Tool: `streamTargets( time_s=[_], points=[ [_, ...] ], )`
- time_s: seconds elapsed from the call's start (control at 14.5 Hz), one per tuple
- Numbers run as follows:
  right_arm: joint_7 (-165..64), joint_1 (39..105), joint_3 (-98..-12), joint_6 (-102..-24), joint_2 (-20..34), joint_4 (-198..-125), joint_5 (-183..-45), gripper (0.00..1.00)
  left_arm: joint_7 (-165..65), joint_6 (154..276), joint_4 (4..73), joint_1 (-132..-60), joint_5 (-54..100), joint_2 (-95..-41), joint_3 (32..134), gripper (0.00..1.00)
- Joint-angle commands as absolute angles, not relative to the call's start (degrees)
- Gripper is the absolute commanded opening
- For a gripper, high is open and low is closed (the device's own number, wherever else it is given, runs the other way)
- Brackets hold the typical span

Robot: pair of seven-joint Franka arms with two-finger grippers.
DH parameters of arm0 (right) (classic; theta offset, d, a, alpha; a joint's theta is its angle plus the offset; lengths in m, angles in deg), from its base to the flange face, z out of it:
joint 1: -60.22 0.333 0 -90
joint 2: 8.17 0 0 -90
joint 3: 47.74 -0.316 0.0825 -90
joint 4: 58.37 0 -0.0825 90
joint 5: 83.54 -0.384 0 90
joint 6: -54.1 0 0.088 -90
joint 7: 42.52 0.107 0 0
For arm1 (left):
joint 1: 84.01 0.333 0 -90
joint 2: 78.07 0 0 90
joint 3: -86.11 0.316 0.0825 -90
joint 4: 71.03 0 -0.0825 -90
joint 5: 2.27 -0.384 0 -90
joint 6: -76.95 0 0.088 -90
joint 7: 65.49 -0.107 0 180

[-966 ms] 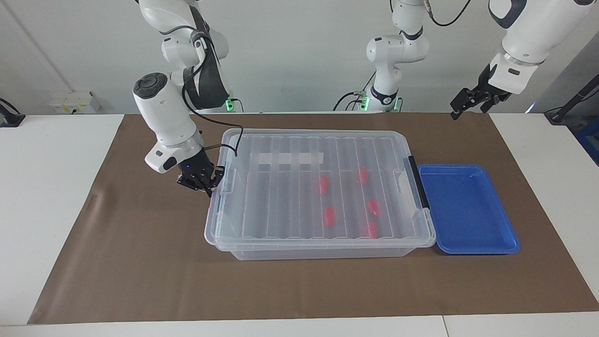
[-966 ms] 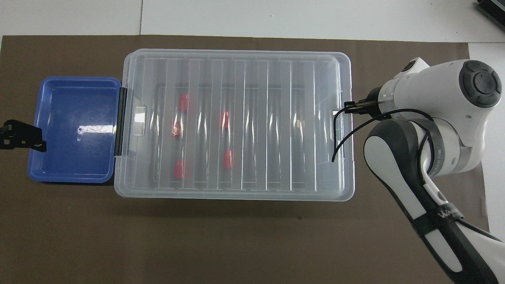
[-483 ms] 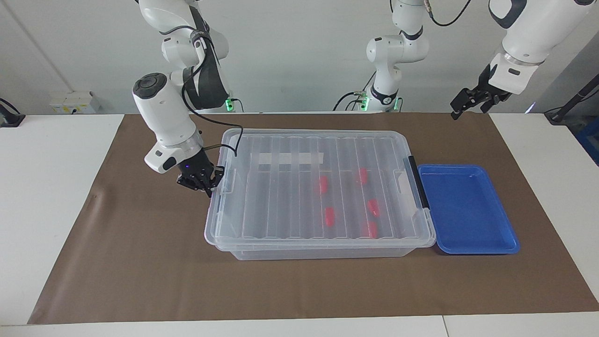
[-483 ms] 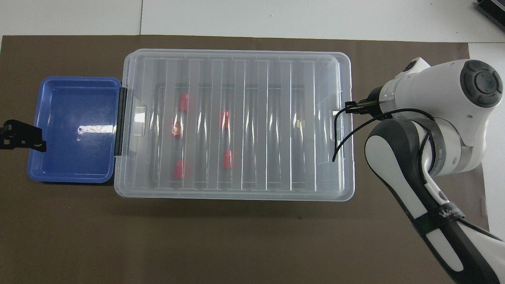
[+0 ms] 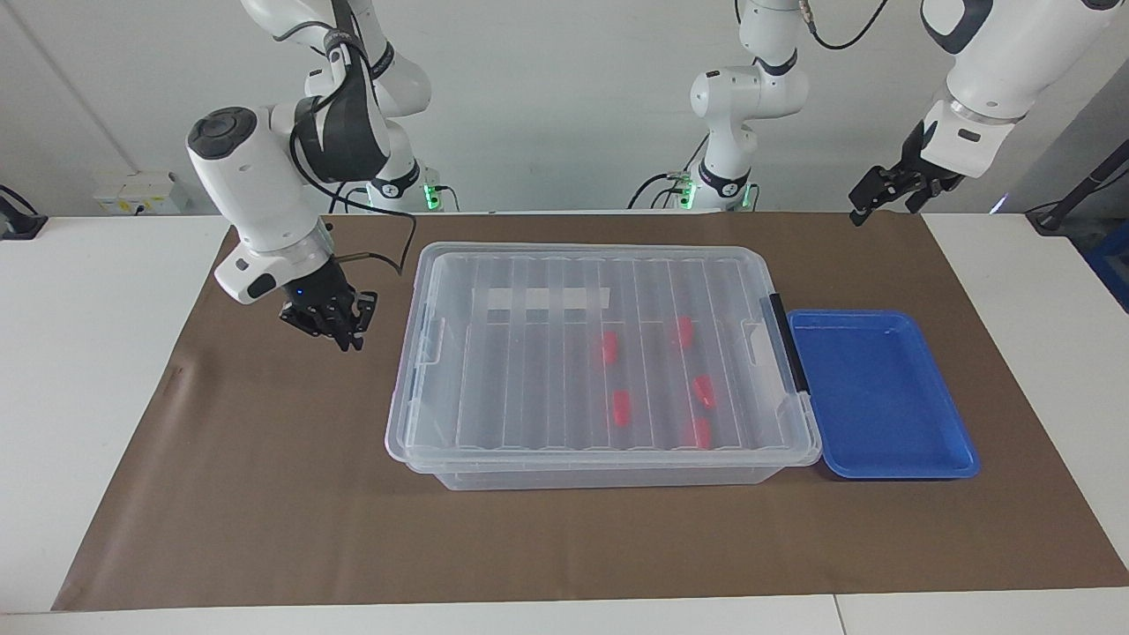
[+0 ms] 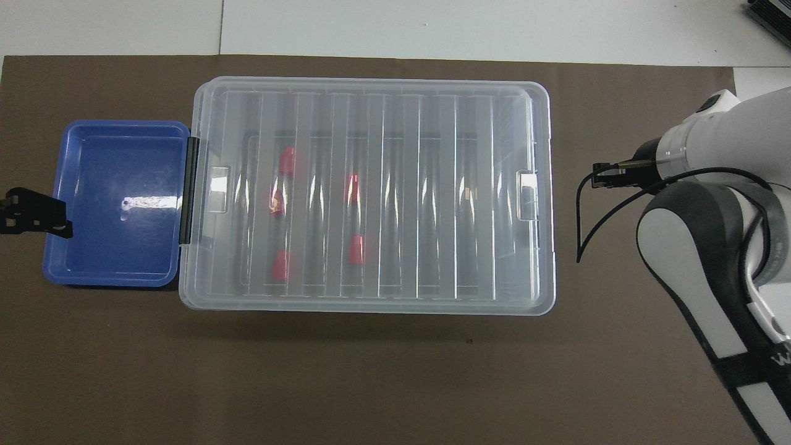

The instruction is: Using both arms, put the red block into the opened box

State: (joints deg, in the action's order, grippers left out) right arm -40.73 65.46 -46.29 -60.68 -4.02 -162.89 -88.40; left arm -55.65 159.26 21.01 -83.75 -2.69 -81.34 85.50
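The box (image 5: 582,253) (image 6: 371,83) is a large clear bin lying on the brown mat with its ribbed lid on. Several red blocks (image 5: 622,407) (image 6: 356,249) show through the lid, inside the half nearer the left arm's end. My right gripper (image 5: 347,335) hangs low over the mat beside the box's clear end latch (image 5: 430,339) (image 6: 526,194), a short gap away and touching nothing. In the overhead view it shows just right of the latch. My left gripper (image 5: 869,198) (image 6: 37,213) waits high up, open and empty.
A shallow blue tray (image 5: 882,397) (image 6: 111,198) lies against the box's end that has the black latch (image 5: 788,344) (image 6: 188,188). A white strip (image 5: 547,298) of glare shows on the lid. The brown mat (image 5: 265,485) covers the white table around both.
My right gripper has drawn back from the box's clear end latch toward the right arm's end of the table. The left arm, box and blocks have stayed put.
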Motion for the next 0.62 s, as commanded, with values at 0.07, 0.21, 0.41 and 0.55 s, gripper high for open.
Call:
streamTargets(
  time_s=[0.07,0.21,0.41,0.55],
  points=[
    [-34.8,65.1,-46.4,-51.4,-6.8,-158.2,-83.9,1.00,-55.9,160.5,23.0,-83.8,-2.2,-83.0,85.8,1.00],
    [-34.8,64.4,-46.3,-45.3,-8.4,-155.6,-83.7,1.00,-55.9,160.5,23.1,-83.8,-2.1,-83.0,85.8,1.00],
    [-35.3,61.5,-46.5,-37.4,-11.1,-151.7,-83.7,1.00,-55.9,160.5,23.0,-83.8,-2.1,-83.0,85.8,1.00],
    [-35.6,61.4,-46.4,-34.3,-11.1,-150.9,-83.8,1.00,-55.9,160.5,23.0,-83.8,-2.1,-83.0,85.8,1.00]
  ],
)
